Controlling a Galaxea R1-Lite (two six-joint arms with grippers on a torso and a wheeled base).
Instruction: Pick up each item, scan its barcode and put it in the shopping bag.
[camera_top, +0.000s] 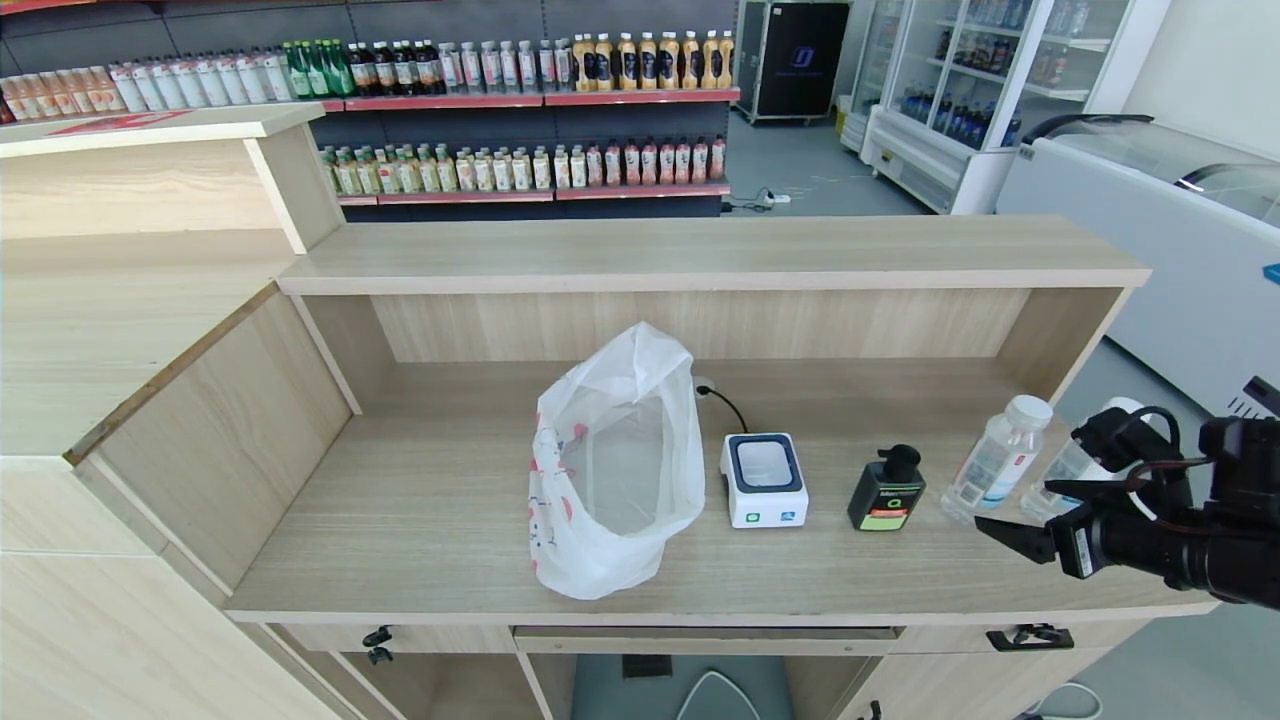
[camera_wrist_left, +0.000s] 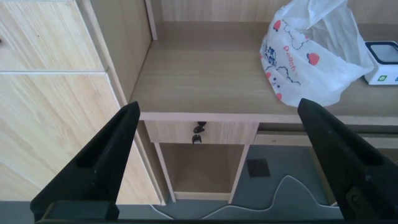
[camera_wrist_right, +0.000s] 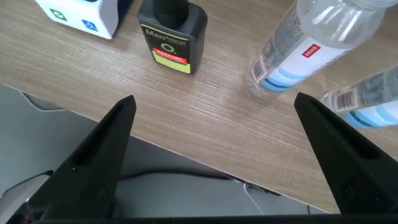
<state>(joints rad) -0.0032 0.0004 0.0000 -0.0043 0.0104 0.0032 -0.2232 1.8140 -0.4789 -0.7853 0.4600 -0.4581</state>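
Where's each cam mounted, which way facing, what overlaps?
Head: on the head, facing forward and down at the counter; right gripper at its right edge.
Left wrist: on the left arm, off the counter's front, facing shopping bag and drawer; left gripper open.
Right wrist: above the counter's front edge, facing pump bottle and water bottles; right gripper open.
Shared: scanner in all three.

We find a row on the counter (camera_top: 400, 540), left to right. The bag (camera_top: 610, 470) comes first, with the scanner (camera_top: 763, 480) just beside it. Next is the pump bottle (camera_top: 886, 490), then a water bottle (camera_top: 997, 458) and a second bottle (camera_top: 1068, 468) near the right end. A cable (camera_top: 725, 405) runs behind the scanner. The right gripper (camera_top: 1025, 508) hangs just before the two bottles.
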